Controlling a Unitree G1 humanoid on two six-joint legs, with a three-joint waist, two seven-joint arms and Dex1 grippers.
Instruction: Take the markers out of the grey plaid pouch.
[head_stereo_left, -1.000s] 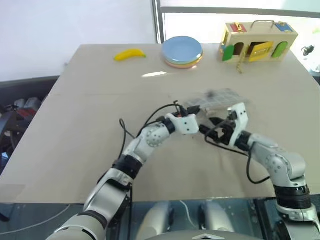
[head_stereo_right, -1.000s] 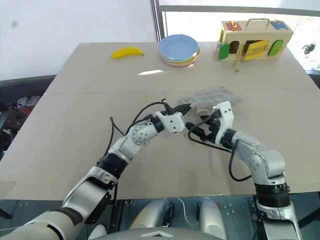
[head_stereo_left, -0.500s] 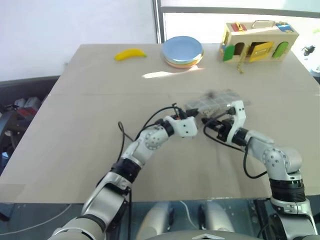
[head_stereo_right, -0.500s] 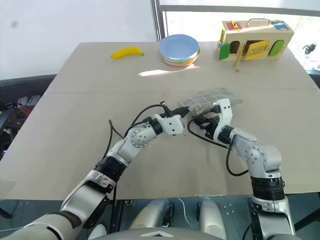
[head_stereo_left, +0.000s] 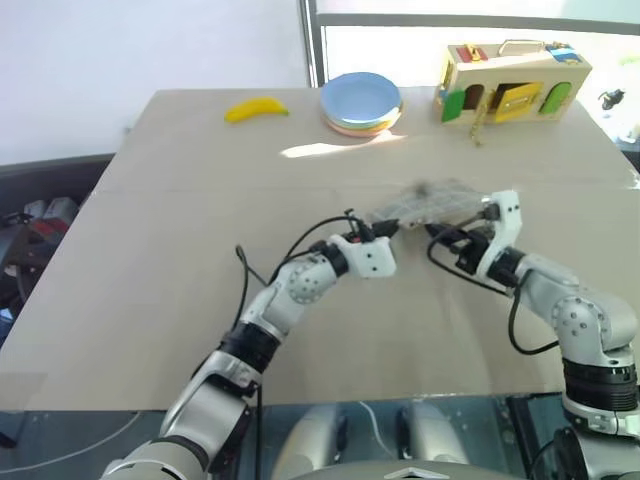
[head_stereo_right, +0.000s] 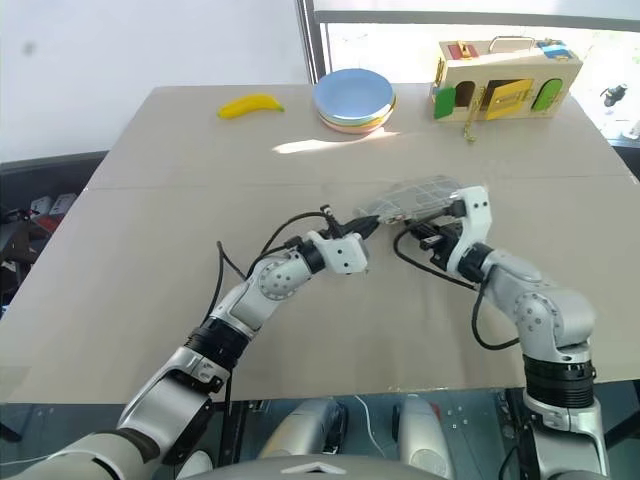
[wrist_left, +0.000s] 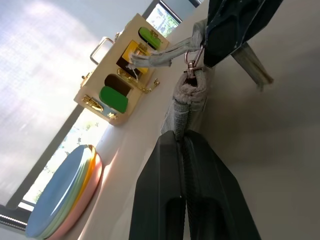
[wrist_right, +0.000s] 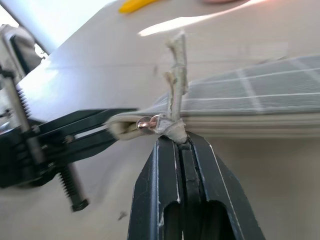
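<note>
The grey plaid pouch (head_stereo_left: 428, 203) is held just above the table's middle, between my two grippers. My left gripper (head_stereo_left: 393, 228) is shut on the pouch's near end, and its fingers (wrist_left: 172, 165) pinch the fabric edge (wrist_left: 186, 105). To the right of it, my right gripper (head_stereo_left: 438, 236) is shut on the fabric tab (wrist_right: 176, 60) of the metal zipper pull (wrist_right: 149, 121). The two grippers sit close together. The markers are hidden.
A yellow banana (head_stereo_left: 257, 108) lies at the back left of the table. A stack of round plates (head_stereo_left: 362, 102) stands at the back centre, and a wooden latch box (head_stereo_left: 510, 78) at the back right. Black cables loop along both forearms.
My right gripper, open one second ago, has shut on the zipper pull's tab and shifted to the right. The left gripper has kept its hold and its place.
</note>
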